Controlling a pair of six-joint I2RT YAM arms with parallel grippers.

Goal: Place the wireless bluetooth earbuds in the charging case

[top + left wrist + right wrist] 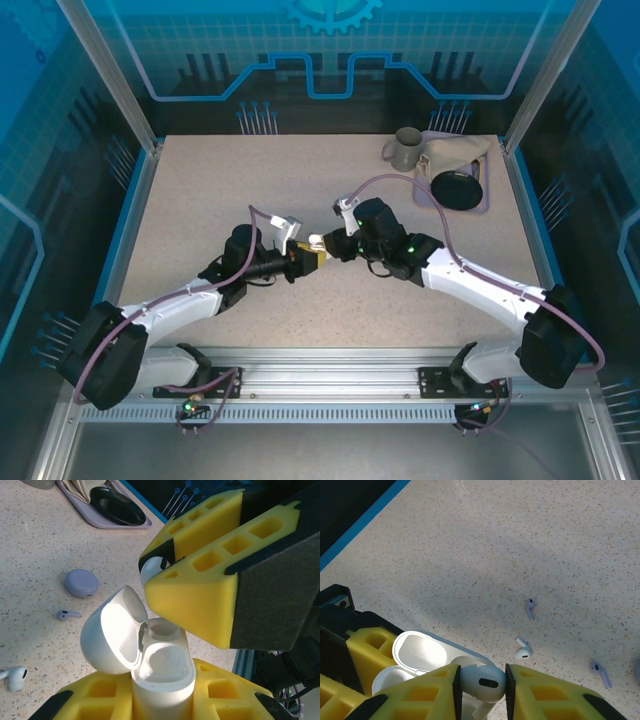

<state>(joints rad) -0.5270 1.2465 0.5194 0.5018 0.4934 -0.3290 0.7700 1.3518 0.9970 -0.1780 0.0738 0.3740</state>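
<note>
— Left gripper [162, 700]?
— Fingers clamped on the lower body of the charging case [165, 670]. White case, upright, lid [115, 637] hinged open.
— Right gripper [481, 690]?
— Fingers pinched on a white earbud [482, 680], rounded head poking out between the yellow pads. It hangs just above the open case, close by the lid's edge; touching or not, cannot tell. Not seated in a well.
— The two grippers from overhead?
— Tip to tip near the middle of the table [200, 200].
— Rest of the earbuds?
— Three on the tabletop, apart from one another: loose white earbud [522, 650], first lavender earbud [530, 608], second lavender earbud [599, 672].
— Anything by them?
— Round lavender disc [81, 582], just beside one lavender bud in the left wrist view.
— Far end?
— Grey mug [405, 150], beige cloth [455, 152], black dish [457, 189] on a lavender tray [120, 525]. Far right corner, well apart from both grippers.
</note>
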